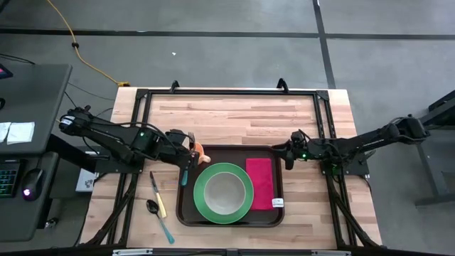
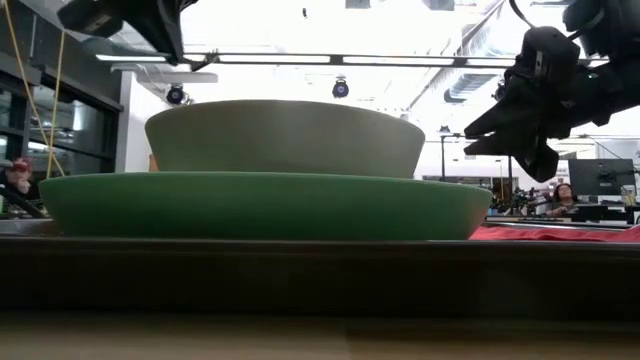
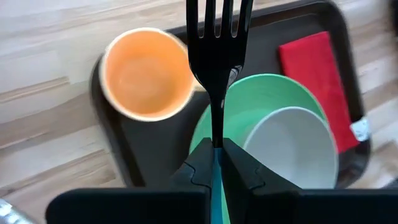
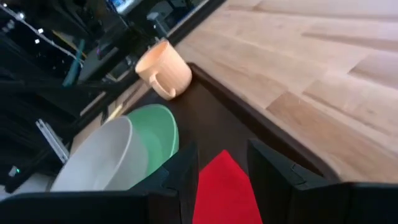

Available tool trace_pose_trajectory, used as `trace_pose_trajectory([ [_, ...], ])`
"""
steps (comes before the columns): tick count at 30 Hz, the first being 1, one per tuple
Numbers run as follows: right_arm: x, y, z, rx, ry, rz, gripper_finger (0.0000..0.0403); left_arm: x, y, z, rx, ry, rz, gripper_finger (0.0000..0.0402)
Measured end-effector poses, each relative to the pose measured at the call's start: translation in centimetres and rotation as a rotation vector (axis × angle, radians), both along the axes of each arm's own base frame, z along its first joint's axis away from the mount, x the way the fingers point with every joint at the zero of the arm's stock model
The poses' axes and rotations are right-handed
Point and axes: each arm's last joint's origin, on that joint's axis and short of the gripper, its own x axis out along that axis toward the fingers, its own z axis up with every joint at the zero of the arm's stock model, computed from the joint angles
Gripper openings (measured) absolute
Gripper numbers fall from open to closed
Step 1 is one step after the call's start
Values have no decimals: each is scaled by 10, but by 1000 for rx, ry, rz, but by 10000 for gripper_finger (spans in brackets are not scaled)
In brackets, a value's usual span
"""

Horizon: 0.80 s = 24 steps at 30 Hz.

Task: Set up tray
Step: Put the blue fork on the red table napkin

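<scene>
Fork (image 3: 214, 37) tines clear at left wrist — overhead shows them small.

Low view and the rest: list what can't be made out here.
- Low view: the tray wall, green plate and bowl hide most of the cup and most of the napkin.
- Left wrist view: the left gripper's fingers hide part of the green plate.
- High view: the label on the napkin is too small to read.

Dark brown tray (image 1: 186, 213) flat on table

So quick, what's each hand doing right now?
Left hand: closed on a black fork.
Right hand: open, holding nothing, above the red napkin.
</scene>
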Motion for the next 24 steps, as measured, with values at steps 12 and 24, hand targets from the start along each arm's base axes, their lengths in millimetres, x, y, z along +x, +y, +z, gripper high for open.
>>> trace_pose_trajectory([
  [12, 3, 1, -12, -27, 93, 24, 114, 8, -2, 5, 38, -91, -54, 50],
  [24, -1, -3, -17, -128, 177, -5, 114, 37, -11, -5, 32, -160, -79, 50],
])
